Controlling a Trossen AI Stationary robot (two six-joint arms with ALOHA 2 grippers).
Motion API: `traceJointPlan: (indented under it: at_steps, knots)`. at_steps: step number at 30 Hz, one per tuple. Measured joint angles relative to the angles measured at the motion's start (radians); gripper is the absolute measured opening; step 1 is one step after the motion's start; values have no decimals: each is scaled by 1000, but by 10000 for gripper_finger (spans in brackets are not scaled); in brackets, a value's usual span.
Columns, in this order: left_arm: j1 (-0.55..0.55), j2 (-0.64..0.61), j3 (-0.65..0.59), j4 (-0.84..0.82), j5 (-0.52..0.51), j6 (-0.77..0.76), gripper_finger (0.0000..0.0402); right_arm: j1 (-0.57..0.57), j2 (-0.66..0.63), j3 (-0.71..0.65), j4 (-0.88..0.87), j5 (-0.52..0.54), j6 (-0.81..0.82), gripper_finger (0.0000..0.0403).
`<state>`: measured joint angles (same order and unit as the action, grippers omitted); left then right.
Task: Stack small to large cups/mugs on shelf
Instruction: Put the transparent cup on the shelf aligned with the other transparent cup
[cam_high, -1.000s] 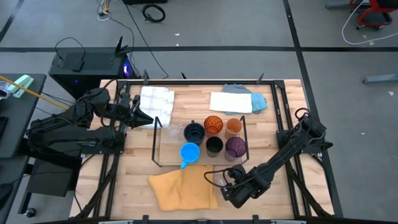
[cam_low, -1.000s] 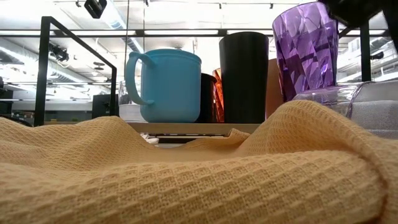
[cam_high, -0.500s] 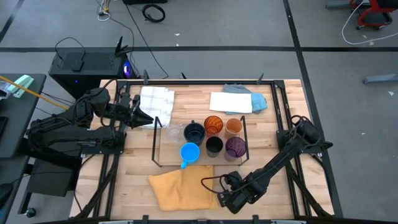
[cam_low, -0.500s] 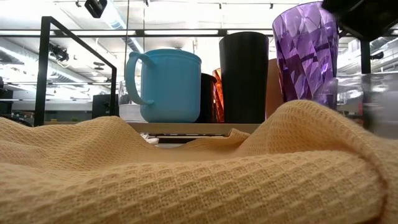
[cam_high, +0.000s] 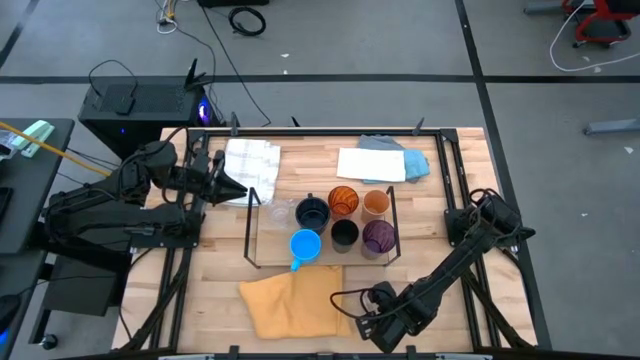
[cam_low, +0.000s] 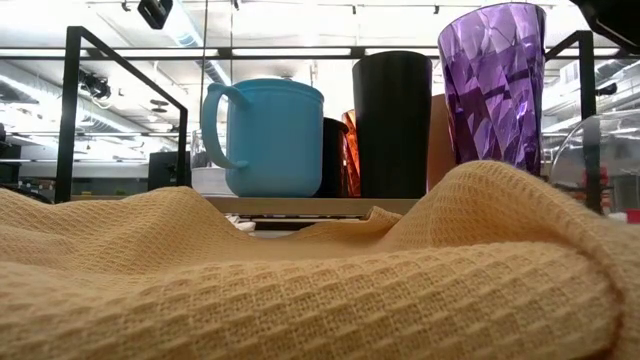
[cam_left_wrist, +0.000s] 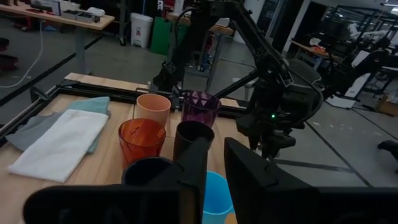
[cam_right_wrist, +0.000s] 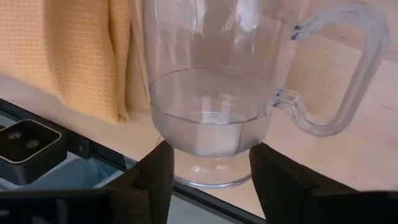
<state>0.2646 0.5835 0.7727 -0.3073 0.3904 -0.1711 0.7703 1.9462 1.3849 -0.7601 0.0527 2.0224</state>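
On the shelf (cam_high: 268, 238) stand a blue handled mug (cam_high: 305, 245), a navy mug (cam_high: 312, 213), two orange cups (cam_high: 343, 200) (cam_high: 376, 203), a black cup (cam_high: 344, 233), a purple cup (cam_high: 378, 236) and a small clear glass (cam_high: 280, 212). My right gripper (cam_high: 368, 310) is at the table's near edge, beside the yellow cloth, closing on a clear handled mug (cam_right_wrist: 211, 93). The mug shows faintly in the low view (cam_low: 605, 150). My left gripper (cam_high: 235, 190) waits off the shelf's left end, open by a narrow gap. My right gripper pinches the clear mug's lower body (cam_right_wrist: 171, 134) between its two fingers (cam_right_wrist: 155, 177), one on each side just above the foot. The fingers come steeply down from the table's right. The mug lies on its side in the hold, handle (cam_right_wrist: 348, 81) off to one side, foot over the table's near edge.
A yellow waffle cloth (cam_high: 290, 300) lies bunched at the near edge, left of my right gripper, filling the low view's foreground (cam_low: 300, 280). White and blue cloths (cam_high: 375, 162) and a checked cloth (cam_high: 250, 158) lie at the far edge. A black frame (cam_high: 440, 165) rims the table.
My right gripper has carried the clear mug from just in front of the purple cup toward the table's near edge, closing on it. In the low view the mug has slid off to the right, from behind the cloth's hump to the picture's edge.
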Motion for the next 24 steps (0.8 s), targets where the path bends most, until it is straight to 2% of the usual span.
traceJointPlan:
  at_steps: [9, 14, 19, 24]
  knots:
    - [0, 33, 0, 1, -16, 1, 58, -1, -1, 6, -4, 46, -6, 168]
    - [0, 62, 0, 3, -17, 2, 64, -2, 3, 46, -93, 90, -10, 150]
    - [0, 80, 0, 25, -17, 3, 68, -2, 4, 70, -126, 117, -16, 114]
    - [0, 85, 0, 48, -17, 3, 66, -1, 4, 74, -122, 147, -28, 60]
